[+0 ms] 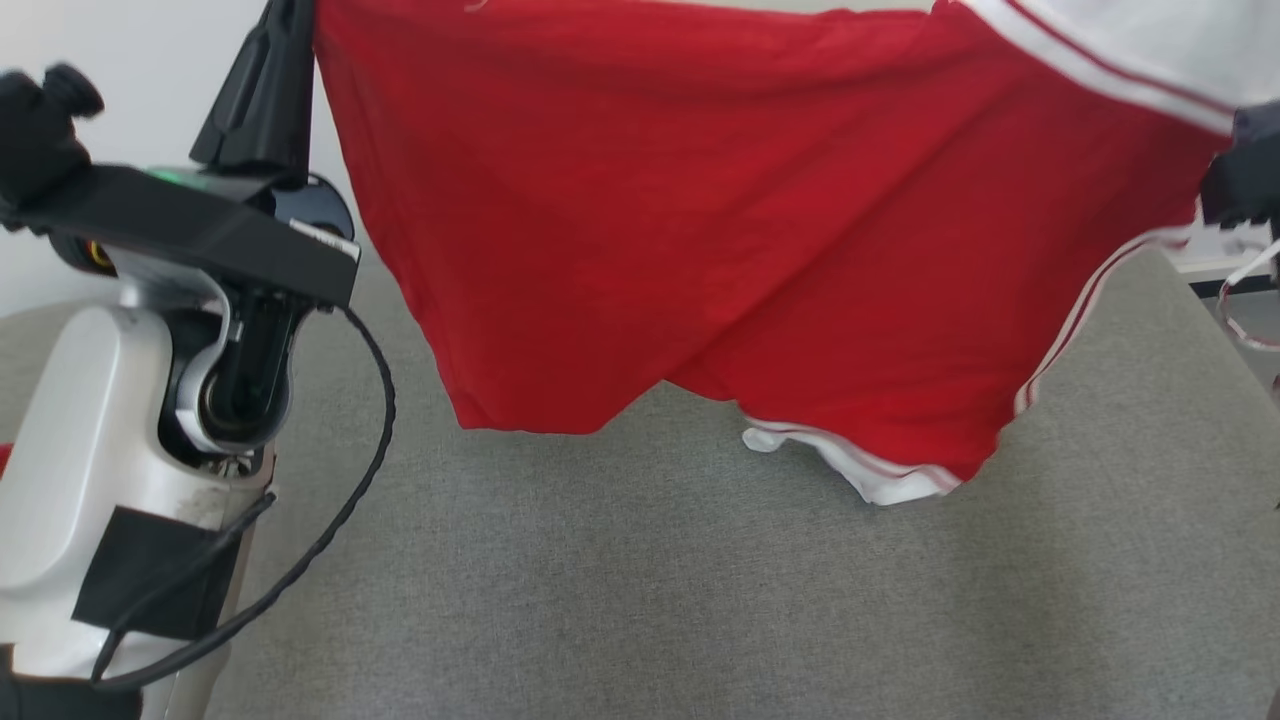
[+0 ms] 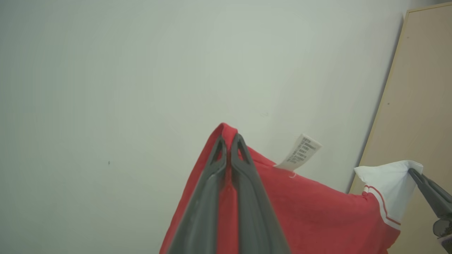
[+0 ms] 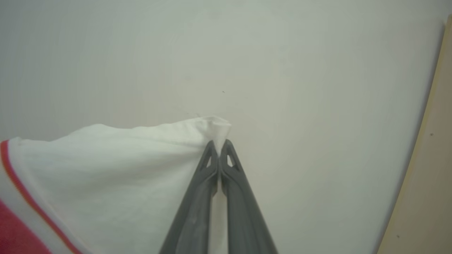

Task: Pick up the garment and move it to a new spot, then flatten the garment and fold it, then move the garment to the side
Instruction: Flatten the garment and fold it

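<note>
Pale plain wall [image 2: 106, 70] behind the bench, top of both wrist views. Grey woven-fabric-covered bench [image 1: 640, 600] spans the lower head view. Red soft-fabric garment with white panels and thin red-and-white striped trim [image 1: 760, 230] hangs spread above the bench, lifted off it, stretched between both end effectors, top edge pulled roughly level. The red body hangs in two lobes with a notch between them over the bench middle. The lowest white-trimmed corner is right at the bench surface; cannot tell if it touches.

White and grey left forearm with black wrist housing [image 1: 80, 480] stands over the bench's left edge. Light wooden flat panel [image 2: 423, 88] leans at the wall, beyond the bench's right side.

Left end effector [image 2: 229, 139] is raised above the bench's left side. Its two dark fingers are pressed together, pinching a red corner of the garment, with fabric poking out past the tips. Right end effector [image 3: 219, 144] is raised above the bench's right side, its fingers clamped closed on a white corner of the garment, cloth bunched at the tips.

Thin black cable [image 1: 370, 440] loops off the left wrist, hanging above the bench's left part. Small white printed care label [image 2: 299, 152] sticks up from the garment's top edge, above the bench, nearer the left end effector.
</note>
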